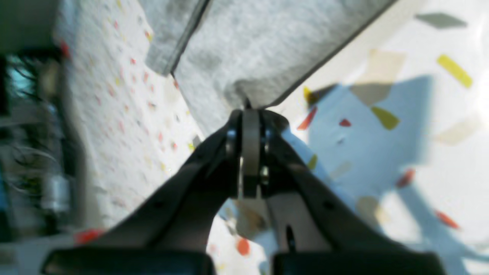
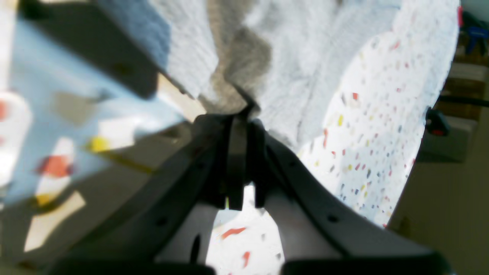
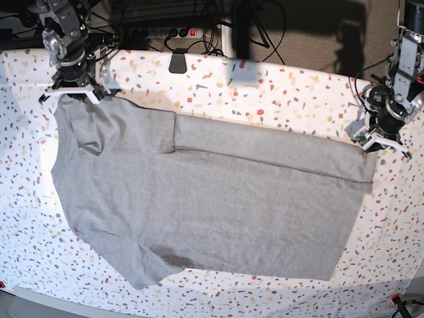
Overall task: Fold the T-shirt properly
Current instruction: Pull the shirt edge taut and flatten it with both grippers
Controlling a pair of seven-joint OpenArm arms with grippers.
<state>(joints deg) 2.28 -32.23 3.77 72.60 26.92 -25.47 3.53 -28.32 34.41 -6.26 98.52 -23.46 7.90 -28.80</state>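
Observation:
The light grey T-shirt [image 3: 212, 199] lies spread flat on the speckled tabletop [image 3: 265, 93], plain side up, with a long strip folded over along its far edge. In the base view my left gripper [image 3: 374, 142] sits at the shirt's far right corner. The left wrist view shows my left gripper [image 1: 250, 110] shut on that corner of the T-shirt [image 1: 267, 49]. At the shirt's far left corner is my right gripper [image 3: 74, 91]. Seen from the right wrist, my right gripper [image 2: 242, 112] is pinched shut on bunched fabric of the T-shirt [image 2: 298, 57].
A black clamp [image 3: 177, 63] sits on the table's back edge. Behind it lie a power strip [image 3: 165, 32] and tangled cables. The table's near edge runs just below the shirt's lower hem. A black clamp [image 3: 397, 299] is at the front right corner.

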